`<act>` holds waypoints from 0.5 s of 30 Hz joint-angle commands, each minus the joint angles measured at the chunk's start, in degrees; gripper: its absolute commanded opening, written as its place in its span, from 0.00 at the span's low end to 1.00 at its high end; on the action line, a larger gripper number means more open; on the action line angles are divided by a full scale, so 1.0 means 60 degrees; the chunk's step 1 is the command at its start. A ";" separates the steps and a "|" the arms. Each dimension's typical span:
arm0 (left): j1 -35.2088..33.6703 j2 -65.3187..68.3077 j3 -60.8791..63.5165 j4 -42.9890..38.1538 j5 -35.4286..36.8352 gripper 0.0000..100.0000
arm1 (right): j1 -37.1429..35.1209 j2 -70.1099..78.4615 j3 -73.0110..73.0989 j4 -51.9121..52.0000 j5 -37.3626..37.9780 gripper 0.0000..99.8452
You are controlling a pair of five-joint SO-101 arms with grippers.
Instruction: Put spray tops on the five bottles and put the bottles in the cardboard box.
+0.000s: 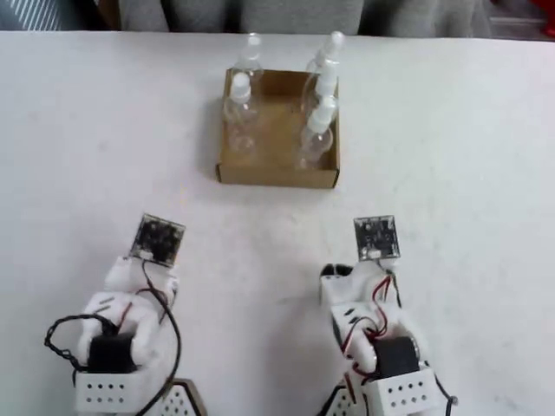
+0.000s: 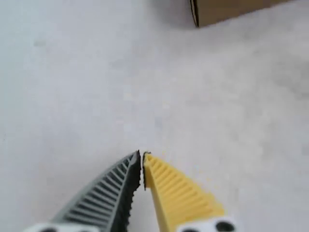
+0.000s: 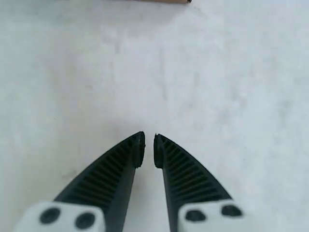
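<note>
High view: saw five topped bottles (image 1: 240, 108) standing in box (image 1: 277, 178), upper centre; judged task done. Hence parked low in frame, empty: left gripper (image 2: 142, 162) pinched closed, right gripper (image 3: 148, 150) all but closed.

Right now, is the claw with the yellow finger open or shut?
Shut: the left gripper has its tips touching, nothing between them.

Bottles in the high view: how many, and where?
5 bottles, all standing in the cardboard box: two along its left wall, three along its right wall. Clear plastic overlaps, so another could hide.
</note>
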 commanded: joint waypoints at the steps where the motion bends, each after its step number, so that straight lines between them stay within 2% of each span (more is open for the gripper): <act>1: -0.0418 -0.0168 -0.0015 0.0571 -0.0923 0.02 | 0.0007 0.0037 0.0088 0.0300 0.0044 0.02; 5: -0.0491 -0.0168 -0.0015 0.0967 -0.1245 0.02 | 0.0007 0.0037 0.0088 0.0359 0.0059 0.02; 9: -0.0491 -0.0168 -0.0029 0.2198 -0.1289 0.02 | 0.0007 0.0066 0.0088 0.0945 0.0059 0.02; 15: -0.0476 -0.0168 -0.0029 0.2095 -0.1245 0.02 | 0.0007 0.0051 0.0088 0.1121 0.0073 0.02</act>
